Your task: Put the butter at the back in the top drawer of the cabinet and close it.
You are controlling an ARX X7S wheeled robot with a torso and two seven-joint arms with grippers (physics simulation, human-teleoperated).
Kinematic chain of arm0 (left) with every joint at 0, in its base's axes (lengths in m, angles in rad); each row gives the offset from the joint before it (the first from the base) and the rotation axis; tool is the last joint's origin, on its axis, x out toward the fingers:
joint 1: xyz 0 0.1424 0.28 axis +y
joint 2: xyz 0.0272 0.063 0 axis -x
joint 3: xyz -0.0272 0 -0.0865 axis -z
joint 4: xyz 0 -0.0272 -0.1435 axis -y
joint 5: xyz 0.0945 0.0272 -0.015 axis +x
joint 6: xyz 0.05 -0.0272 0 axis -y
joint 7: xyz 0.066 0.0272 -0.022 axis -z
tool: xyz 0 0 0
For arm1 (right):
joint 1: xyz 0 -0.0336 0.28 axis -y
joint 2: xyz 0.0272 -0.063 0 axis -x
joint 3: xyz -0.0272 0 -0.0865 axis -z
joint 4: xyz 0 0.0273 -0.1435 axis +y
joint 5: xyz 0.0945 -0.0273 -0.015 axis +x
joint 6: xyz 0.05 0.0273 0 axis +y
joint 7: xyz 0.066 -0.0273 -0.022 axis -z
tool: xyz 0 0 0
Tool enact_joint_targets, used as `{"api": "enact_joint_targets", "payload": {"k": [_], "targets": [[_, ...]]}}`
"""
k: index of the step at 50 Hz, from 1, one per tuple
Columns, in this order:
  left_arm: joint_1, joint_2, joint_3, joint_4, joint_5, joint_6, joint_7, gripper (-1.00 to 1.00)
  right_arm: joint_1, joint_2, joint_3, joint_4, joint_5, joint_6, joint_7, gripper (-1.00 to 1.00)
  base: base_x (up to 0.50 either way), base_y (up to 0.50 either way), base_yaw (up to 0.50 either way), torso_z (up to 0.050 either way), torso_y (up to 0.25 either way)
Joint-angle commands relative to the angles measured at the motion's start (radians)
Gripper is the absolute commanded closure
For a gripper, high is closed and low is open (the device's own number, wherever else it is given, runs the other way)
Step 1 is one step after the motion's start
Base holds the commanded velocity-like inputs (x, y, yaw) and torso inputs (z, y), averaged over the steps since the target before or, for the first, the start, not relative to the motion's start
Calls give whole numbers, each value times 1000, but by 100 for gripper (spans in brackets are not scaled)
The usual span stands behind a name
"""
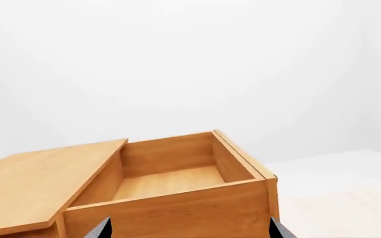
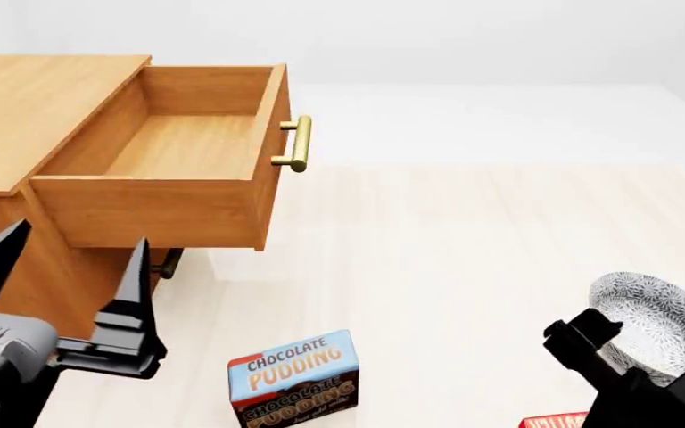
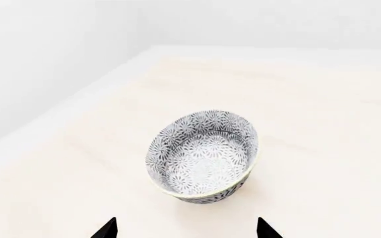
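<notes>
The honey-brown cabinet (image 2: 33, 107) stands at the left of the head view. Its top drawer (image 2: 188, 143) is pulled out and empty, with the brass handle (image 2: 299, 143) on its front. The drawer also shows in the left wrist view (image 1: 170, 181). My left gripper (image 2: 69, 267) is open and empty, just in front of the drawer's near side wall. The butter (image 2: 553, 420) shows only as a red sliver at the bottom edge, partly hidden by my right arm. My right gripper (image 3: 185, 229) is open and empty, near a patterned bowl.
A blue-and-brown chocolate pudding box (image 2: 295, 379) stands on the pale table near the front. A grey patterned bowl (image 2: 652, 321) sits at the right, also in the right wrist view (image 3: 204, 156). A lower drawer handle (image 2: 170, 264) shows under the open drawer.
</notes>
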Motion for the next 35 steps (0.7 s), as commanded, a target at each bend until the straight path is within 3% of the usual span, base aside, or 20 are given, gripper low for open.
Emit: {"api": "enact_joint_targets", "payload": {"k": [1, 20, 35], "targets": [[-1, -2, 39, -3, 22, 25, 11, -100, 33, -64, 105, 24, 94, 75, 181, -100, 0, 0, 0, 0, 0], [-32, -4, 89, -1, 14, 18, 6, -100, 77, -66, 179, 56, 143, 43, 291, -100, 0, 0, 0, 0, 0], [-30, 9, 129, -16, 46, 30, 20, -100, 94, -70, 195, 172, 139, 28, 293, -100, 0, 0, 0, 0, 0]]}}
